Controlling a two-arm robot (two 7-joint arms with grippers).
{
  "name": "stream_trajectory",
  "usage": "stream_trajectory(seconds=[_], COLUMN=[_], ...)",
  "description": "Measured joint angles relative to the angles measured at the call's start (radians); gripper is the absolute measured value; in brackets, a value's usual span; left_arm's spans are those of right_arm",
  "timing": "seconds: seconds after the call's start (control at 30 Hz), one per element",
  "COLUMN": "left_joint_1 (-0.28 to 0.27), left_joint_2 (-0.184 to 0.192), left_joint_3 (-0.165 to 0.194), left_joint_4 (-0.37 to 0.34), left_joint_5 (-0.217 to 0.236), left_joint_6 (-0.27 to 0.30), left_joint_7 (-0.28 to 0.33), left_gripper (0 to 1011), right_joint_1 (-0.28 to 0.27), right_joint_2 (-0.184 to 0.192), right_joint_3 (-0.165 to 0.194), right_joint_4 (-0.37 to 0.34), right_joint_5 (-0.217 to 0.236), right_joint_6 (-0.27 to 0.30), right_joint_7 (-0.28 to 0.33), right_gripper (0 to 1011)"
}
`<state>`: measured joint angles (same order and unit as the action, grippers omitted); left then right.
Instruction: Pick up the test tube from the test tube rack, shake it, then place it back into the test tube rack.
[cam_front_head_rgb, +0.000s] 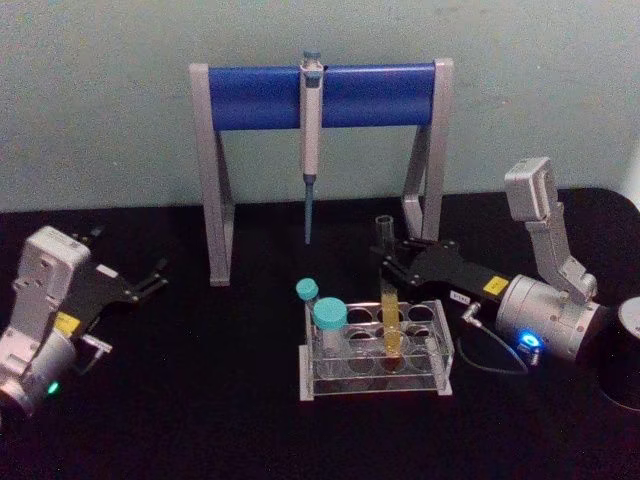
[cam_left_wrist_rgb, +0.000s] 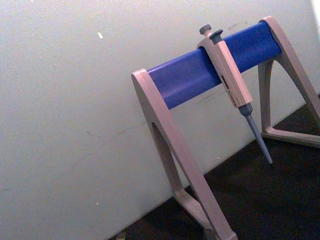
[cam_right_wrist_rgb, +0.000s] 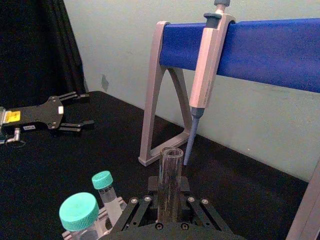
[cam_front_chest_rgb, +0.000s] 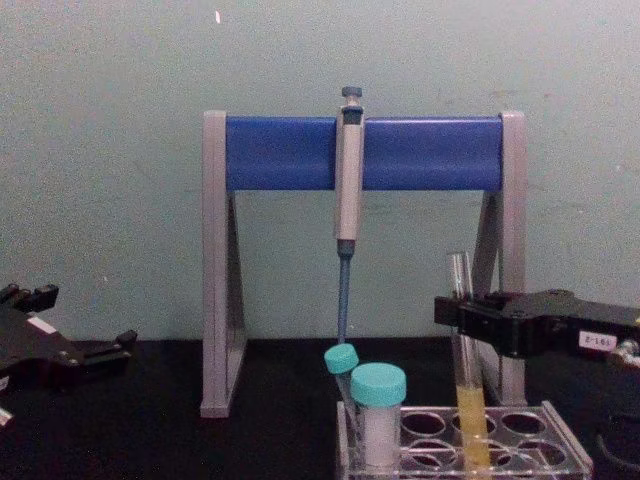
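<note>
Black tabletop (cam_front_head_rgb: 200, 400): surface under the rack and the stand; pale green wall behind.
Test tube rack (cam_front_head_rgb: 375, 390): low, clear plastic, rows of round holes; near the front edge, right of centre in the head view, in front of the stand's right leg.
Test tube (cam_front_head_rgb: 390, 315): tall, clear, uncapped; seated in a rack hole to the right of the capped tubes, nearly upright with a slight lean; lower part yellow-orange with liquid; open mouth standing above the pincer.
Right pincer (cam_front_head_rgb: 390, 255): reaching in from the right at the level of the tube's upper part — fingers closed on the glass above the liquid, well above the rack.
Left pincer (cam_front_head_rgb: 135, 255): parked low on the left of the tabletop, well apart from the rack — fingers spread, holding nothing.
Teal-capped tubes (cam_front_head_rgb: 329, 315): two, shorter, at the rack's left end; one wide cap, one narrow, the narrow one tilted to the left.
Pipette (cam_front_head_rgb: 311, 110): grey-blue, hanging tip-down from the middle of the crossbar, tip clear of the tabletop.
Pipette stand (cam_front_head_rgb: 260, 95): grey legs, blue crossbar; behind the rack, close to the wall.
</note>
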<state>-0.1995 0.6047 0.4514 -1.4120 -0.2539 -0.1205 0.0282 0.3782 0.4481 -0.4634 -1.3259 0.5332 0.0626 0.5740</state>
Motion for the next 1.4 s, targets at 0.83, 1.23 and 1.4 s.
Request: stream_trajectory(seconds=[0.83, 1.23, 1.4], left_joint_1=[0.0, 0.0, 0.0], left_joint_2=[0.0, 0.0, 0.0], left_joint_3=[0.0, 0.0, 0.0], left_joint_4=[0.0, 0.0, 0.0], left_joint_5=[0.0, 0.0, 0.0], left_joint_6=[0.0, 0.0, 0.0], left_joint_7=[0.0, 0.0, 0.0], left_gripper=[1001, 1001, 1001], right_joint_1=[-0.048, -0.081, -0.081], right_joint_2=[0.039, 0.033, 0.022], right_joint_3=[0.039, 0.083, 0.089], right_joint_4=[-0.101, -0.14, -0.126], right_joint_5=[0.069, 0.065, 0.048], right_joint_6=[-0.133, -0.245, -0.263], right_joint_7=[0.06, 0.04, 0.032], right_gripper=[232, 232, 232])
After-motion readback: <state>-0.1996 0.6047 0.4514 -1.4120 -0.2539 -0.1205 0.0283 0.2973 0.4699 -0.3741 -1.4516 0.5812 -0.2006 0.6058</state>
